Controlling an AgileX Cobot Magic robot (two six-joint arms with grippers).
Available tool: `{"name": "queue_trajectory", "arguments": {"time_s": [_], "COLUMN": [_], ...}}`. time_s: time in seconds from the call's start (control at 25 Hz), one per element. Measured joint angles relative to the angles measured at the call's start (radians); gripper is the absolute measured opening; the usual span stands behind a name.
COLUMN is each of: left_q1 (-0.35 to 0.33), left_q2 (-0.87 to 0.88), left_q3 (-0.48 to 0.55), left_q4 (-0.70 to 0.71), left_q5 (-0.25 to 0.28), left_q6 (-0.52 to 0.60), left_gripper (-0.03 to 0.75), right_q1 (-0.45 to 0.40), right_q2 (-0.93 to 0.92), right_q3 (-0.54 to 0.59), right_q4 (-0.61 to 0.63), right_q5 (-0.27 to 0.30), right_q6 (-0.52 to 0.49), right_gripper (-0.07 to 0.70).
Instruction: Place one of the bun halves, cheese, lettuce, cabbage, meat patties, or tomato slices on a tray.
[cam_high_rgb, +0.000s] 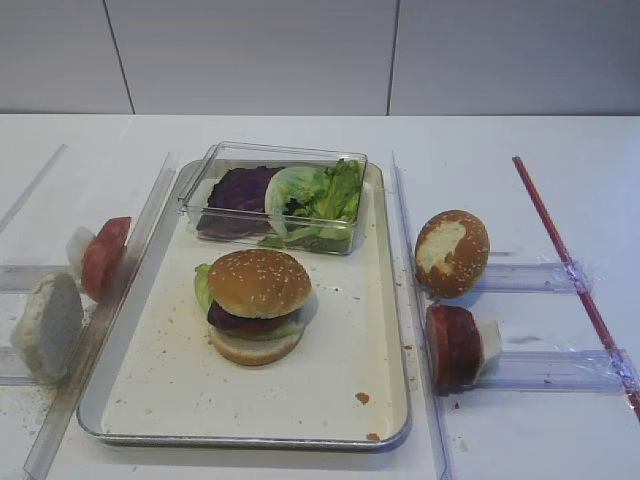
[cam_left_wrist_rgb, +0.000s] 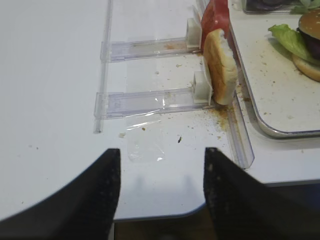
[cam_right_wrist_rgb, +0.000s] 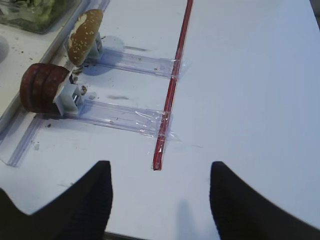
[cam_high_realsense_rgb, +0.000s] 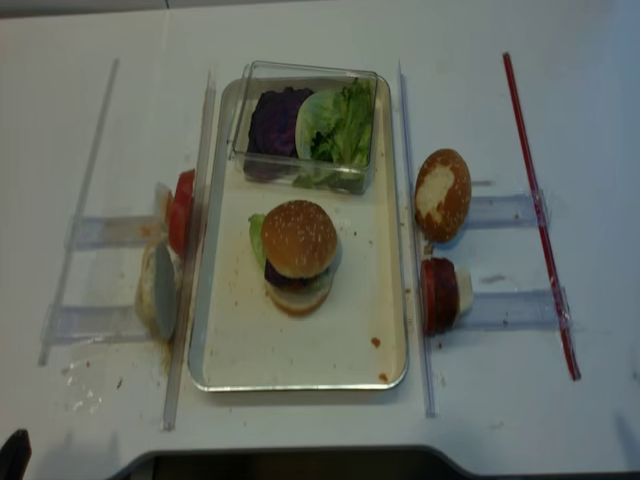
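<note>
A sesame bun half (cam_high_rgb: 258, 282) tops a stacked burger with a dark patty and lettuce on the cream tray (cam_high_rgb: 150, 390). More lettuce (cam_high_rgb: 325, 195) and purple cabbage (cam_high_rgb: 240, 190) lie in the clear box. A meat patty (cam_right_wrist_rgb: 42, 87) stands on edge in a holder right of the tray. A tomato slice (cam_left_wrist_rgb: 214, 15) stands left of the tray. No cheese is in view. My right gripper (cam_right_wrist_rgb: 159, 163) hovers open over bare table, well right of the patty. Near the table's front edge my left gripper (cam_left_wrist_rgb: 161, 150) is open and empty, short of the holders.
A bun with a pale patched face (cam_right_wrist_rgb: 84, 37) stands behind the patty. A flat pale bun bottom (cam_left_wrist_rgb: 220, 65) stands in front of the tomato. A red strip (cam_right_wrist_rgb: 172, 85) crosses the clear holder rails on the right. Crumbs litter the left side.
</note>
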Motion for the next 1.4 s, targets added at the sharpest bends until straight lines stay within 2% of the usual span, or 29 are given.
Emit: {"name": "queue_trajectory", "arguments": {"time_s": [1.4], "left_q1": [0.0], "left_q2": [0.0], "left_q3": [0.0], "left_q4": [0.0], "left_q5": [0.0], "left_q6": [0.0], "left_gripper": [0.358], "right_q1": [0.0], "right_q2": [0.0], "right_q3": [0.002], "right_q4": [0.012], "right_q5": [-0.006], "right_q6": [0.0], "right_gripper": [0.447]}}
